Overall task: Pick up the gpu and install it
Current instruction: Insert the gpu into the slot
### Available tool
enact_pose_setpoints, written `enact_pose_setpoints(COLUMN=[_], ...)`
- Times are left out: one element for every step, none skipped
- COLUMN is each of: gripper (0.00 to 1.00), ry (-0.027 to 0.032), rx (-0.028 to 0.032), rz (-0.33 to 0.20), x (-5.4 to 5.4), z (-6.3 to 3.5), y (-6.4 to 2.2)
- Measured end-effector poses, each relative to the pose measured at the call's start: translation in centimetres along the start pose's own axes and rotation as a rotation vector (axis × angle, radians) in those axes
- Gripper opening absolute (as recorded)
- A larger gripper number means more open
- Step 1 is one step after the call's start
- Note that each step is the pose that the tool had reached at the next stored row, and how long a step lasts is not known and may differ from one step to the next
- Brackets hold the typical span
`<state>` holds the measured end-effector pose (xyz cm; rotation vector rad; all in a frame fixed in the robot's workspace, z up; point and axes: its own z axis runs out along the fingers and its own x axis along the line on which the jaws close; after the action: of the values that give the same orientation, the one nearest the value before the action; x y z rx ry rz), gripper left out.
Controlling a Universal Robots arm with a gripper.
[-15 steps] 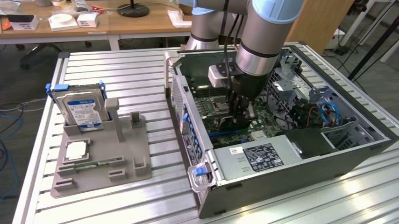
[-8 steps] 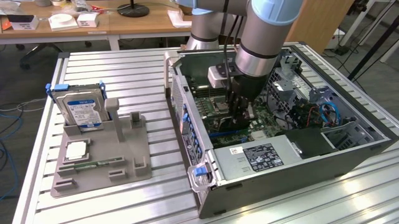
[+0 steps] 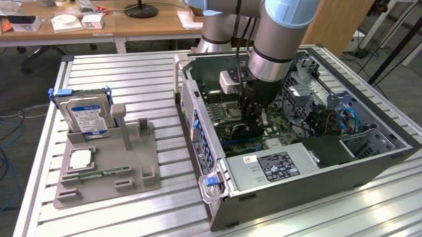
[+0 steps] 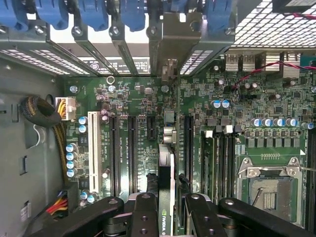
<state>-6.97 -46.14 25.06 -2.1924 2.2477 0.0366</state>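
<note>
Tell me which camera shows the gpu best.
The wrist view: the gpu stands edge-on between the gripper fingers, above the motherboard slots. In the exterior view the arm hides most of it inside the computer case.

The arm [image 3: 274, 47] is built of thick cylindrical links in brushed silver-grey metal, capped at the joints with pale blue covers. A black ring is seen where the lower link narrows. A small white box-shaped module [image 3: 231, 81] is mounted at the wrist, and thin black cables are routed down alongside. The gripper [image 4: 168, 210] is finished in matte black; its fingers [image 4: 144, 217] are formed of jointed bars, each fitted with round pivot pins and screw heads.
</note>
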Motion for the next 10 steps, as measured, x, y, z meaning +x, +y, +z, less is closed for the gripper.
enact_pose_setpoints(gripper=[0.26, 0.26, 0.26, 0.26, 0.26, 0.26, 0.26, 0.26, 0.26, 0.26], ry=[0.0000, 0.0002, 0.0002, 0.0002, 0.0001, 0.0000, 0.0001, 0.0000, 0.0000, 0.0002], rx=[0.0000, 0.0000, 0.0000, 0.0000, -0.0002, -0.0010, -0.0025, -0.0058, -0.0097, -0.0142], rz=[0.000, 0.000, 0.000, 0.000, 0.000, 0.000, 0.000, 0.001, 0.001, 0.002], x=[-0.01, -0.01, -0.01, 0.00, -0.01, -0.01, -0.01, -0.01, -0.01, -0.01], z=[0.01, 0.02, 0.04, 0.06, 0.08, 0.09, 0.11, 0.13, 0.14, 0.14], y=[0.00, 0.01, 0.03, 0.06, 0.07, 0.07, 0.06, 0.05, 0.05, 0.05])
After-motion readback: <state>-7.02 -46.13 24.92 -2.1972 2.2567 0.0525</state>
